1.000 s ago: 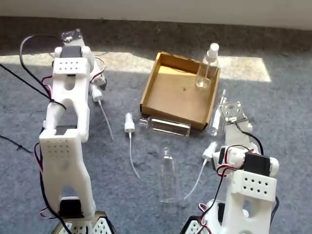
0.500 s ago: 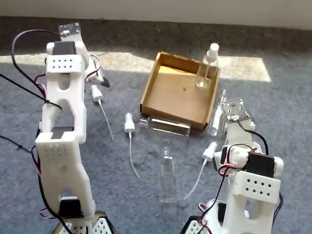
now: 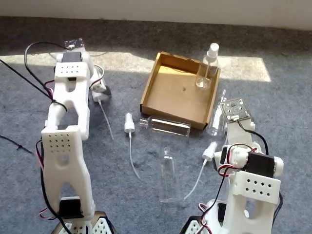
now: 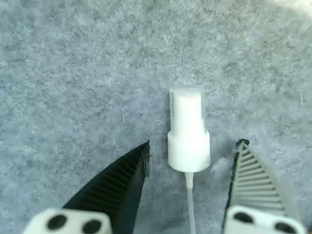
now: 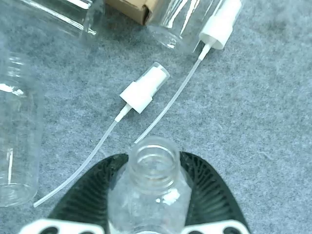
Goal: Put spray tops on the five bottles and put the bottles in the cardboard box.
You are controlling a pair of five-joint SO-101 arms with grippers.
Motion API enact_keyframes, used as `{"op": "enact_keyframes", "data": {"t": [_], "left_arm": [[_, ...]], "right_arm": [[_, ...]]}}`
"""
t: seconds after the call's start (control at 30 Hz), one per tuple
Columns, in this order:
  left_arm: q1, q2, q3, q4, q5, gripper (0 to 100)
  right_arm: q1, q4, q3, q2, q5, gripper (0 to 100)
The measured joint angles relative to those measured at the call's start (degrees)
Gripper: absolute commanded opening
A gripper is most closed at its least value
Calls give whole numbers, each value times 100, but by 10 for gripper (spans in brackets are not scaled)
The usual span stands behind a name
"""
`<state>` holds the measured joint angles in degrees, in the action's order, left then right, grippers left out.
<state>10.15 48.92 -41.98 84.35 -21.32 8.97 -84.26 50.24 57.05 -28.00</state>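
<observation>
1. My left gripper (image 4: 193, 145) is spread wide, low over the carpet (image 4: 73, 73), straddling a loose spray top (image 4: 188, 131) without touching it
2. My right gripper (image 5: 155, 158) is clamped round an uncapped bottle (image 5: 152, 183) near the cardboard box (image 3: 170, 92)
3. I judge the step is fetching a top; next I must close on its collar, then feed its tube into that neck

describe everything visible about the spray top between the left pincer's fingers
The spray top looks like white plastic: a narrow nozzle head on a wider collar, with a thin translucent tube running from the collar. It lies flat on the grey carpet, on no bottle, between the open fingers of the left pincer, a gap each side.
</observation>
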Motion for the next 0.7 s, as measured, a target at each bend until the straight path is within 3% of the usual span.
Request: {"op": "enact_keyframes", "data": {"t": [0.33,0.5,0.7], "left_arm": [[-79,378,-53,-396,-26,3],[-62,413,-308,-316,-18,2],[9,475,-1503,712,-18,2]], "right_arm": [[0,0,0,0,0,4],[0,0,0,0,0,4],[-18,0,0,0,0,4]]}}
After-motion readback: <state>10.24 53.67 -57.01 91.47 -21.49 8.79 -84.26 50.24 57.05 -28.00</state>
